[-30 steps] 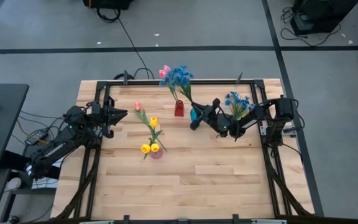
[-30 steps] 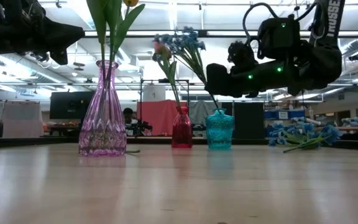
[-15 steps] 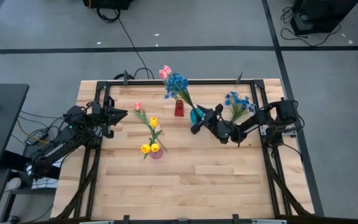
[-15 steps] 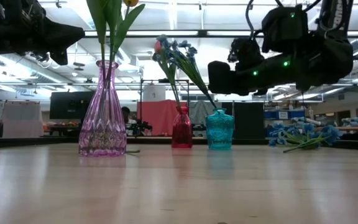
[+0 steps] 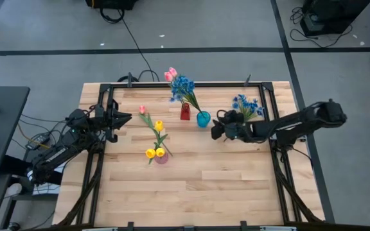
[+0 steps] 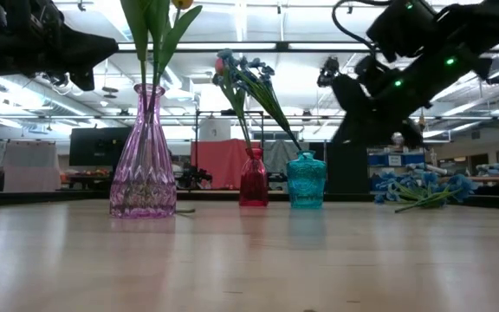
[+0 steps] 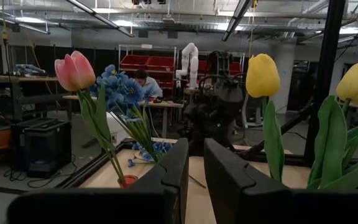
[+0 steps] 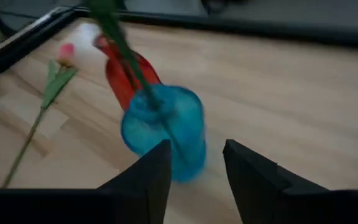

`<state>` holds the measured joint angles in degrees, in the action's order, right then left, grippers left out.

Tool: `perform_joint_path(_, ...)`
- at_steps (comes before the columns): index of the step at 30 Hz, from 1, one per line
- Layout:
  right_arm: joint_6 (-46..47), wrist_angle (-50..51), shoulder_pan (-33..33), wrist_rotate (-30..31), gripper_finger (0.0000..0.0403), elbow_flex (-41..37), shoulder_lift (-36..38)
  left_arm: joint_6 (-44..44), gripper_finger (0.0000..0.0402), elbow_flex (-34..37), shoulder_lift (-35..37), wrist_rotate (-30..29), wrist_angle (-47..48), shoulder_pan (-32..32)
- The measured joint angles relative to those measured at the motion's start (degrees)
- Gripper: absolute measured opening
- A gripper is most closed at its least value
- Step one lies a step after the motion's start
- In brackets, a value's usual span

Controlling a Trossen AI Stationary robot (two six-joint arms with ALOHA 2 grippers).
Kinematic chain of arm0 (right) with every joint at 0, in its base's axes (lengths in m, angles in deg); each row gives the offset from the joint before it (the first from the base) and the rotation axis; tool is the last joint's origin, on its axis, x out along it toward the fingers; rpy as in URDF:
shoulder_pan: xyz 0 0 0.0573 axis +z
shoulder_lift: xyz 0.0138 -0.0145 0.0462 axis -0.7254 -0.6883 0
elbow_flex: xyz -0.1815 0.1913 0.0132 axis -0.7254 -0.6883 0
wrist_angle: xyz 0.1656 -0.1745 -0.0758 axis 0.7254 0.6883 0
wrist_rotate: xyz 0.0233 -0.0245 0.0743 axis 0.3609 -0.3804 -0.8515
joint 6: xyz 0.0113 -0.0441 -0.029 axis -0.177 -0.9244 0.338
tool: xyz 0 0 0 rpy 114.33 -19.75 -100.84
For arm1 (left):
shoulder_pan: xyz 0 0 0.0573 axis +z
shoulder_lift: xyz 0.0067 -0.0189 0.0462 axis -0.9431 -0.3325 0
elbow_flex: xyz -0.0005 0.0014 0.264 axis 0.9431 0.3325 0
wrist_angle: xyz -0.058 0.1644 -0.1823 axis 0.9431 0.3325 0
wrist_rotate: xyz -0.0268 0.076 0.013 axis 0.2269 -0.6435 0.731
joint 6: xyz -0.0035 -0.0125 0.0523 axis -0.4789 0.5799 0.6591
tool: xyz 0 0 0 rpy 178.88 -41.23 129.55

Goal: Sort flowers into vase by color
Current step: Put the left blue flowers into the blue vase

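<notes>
Right gripper (image 5: pixel 215 130) jaws released, beside blue vase (image 5: pixel 203 119), blue flowers (image 5: pixel 184 87) inside

Blue vase (image 8: pixel 163 127) beyond parted right pincer (image 8: pixel 196 163)

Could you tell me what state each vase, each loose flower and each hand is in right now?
Purple vase: upright, holding yellow tulips.
Red vase: upright, holding a pink tulip.
Teal vase: upright, holding a leaning blue flower.
Blue flowers: lying loose on the table.
Pink tulip on the table: lying flat.
Right hand: open, empty, beside the teal vase.
Left hand: empty, waiting at the table's left.
</notes>
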<state>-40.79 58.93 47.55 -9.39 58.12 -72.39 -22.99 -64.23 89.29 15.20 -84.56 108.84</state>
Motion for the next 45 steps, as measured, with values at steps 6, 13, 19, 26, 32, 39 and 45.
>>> perform_joint_path(6, 15.75, 25.55, -1.34, -7.06, 0.0129, 4.97, 1.73, 0.0, 0.0054, 0.0, 0.01, -0.03, -0.12, 0.0)
perform_joint_path(13, 1.75, 28.61, -1.94, -8.01, 0.0122, 15.41, -5.54, 0.01, 0.0054, 0.0, 0.02, -0.89, -0.42, 0.0)
perform_joint_path(19, -14.56, 24.51, -2.43, -4.55, 0.0151, 23.11, -8.44, 0.02, 0.0054, 0.0, 0.0, -1.01, -0.35, 0.0)
perform_joint_path(26, -25.85, 18.04, -5.54, -6.78, 0.0241, 25.34, -10.89, 0.02, 0.0054, 0.0, 0.0, -1.03, -0.35, 0.0)
perform_joint_path(32, -31.88, 11.3, -9.33, -10.79, 0.0298, 25.33, -14.75, 0.02, 0.0054, 0.0, 0.02, -1.07, -0.46, 0.02)
perform_joint_path(39, -36.55, 3.3, -11.78, -10.96, 0.0268, 25.31, -17.26, 1.1, 0.0054, 0.0, 0.02, -1.22, -0.07, 0.04)
perform_joint_path(45, -36.56, 2.35, -12.19, -10.88, 0.0187, 25.31, -16.57, 1.16, 0.0054, 0.0, 0.02, -1.29, 0.0, 0.09)
